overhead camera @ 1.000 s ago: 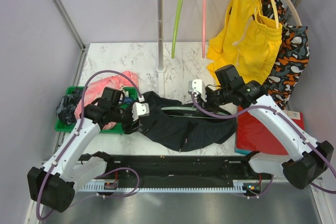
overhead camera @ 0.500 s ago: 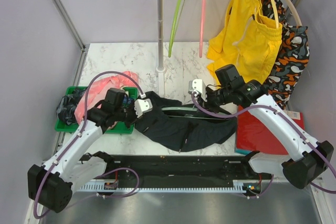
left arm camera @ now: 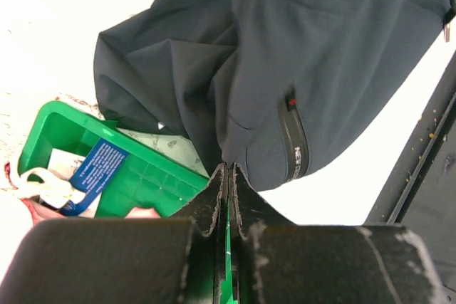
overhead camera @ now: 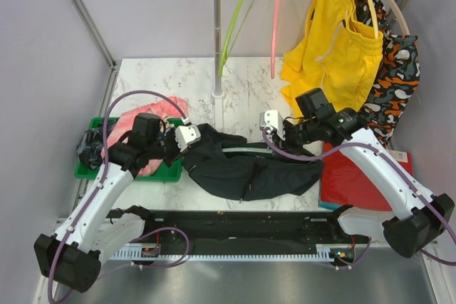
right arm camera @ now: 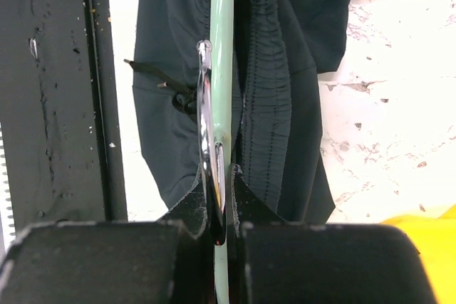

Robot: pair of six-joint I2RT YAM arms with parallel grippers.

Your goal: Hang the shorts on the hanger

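A pink cloth (overhead camera: 153,110) in the green tray (overhead camera: 162,174)
Beside it, left tool (left arm camera: 228,176) pinches the shorts (overhead camera: 242,172); right tool (right arm camera: 216,176) pinches the hanger (right arm camera: 221,48).

L arm (overhead camera: 107,190): extends fwd from base, elbow bent, wrist turned inward toward the R side. L gripper (left arm camera: 228,170): jaws closed, fingers (left arm camera: 206,208) pressed flat together, tips pinching a fold of the shorts (left arm camera: 320,48). R arm (overhead camera: 388,172): reaches fwd and inward, forearm angled toward the L side. R gripper (right arm camera: 221,172): jaws closed, clamped on the hanger (right arm camera: 221,33) at its metal hook; hanger bar runs straight ahead of the tips. Grippers point toward each other, well apart.
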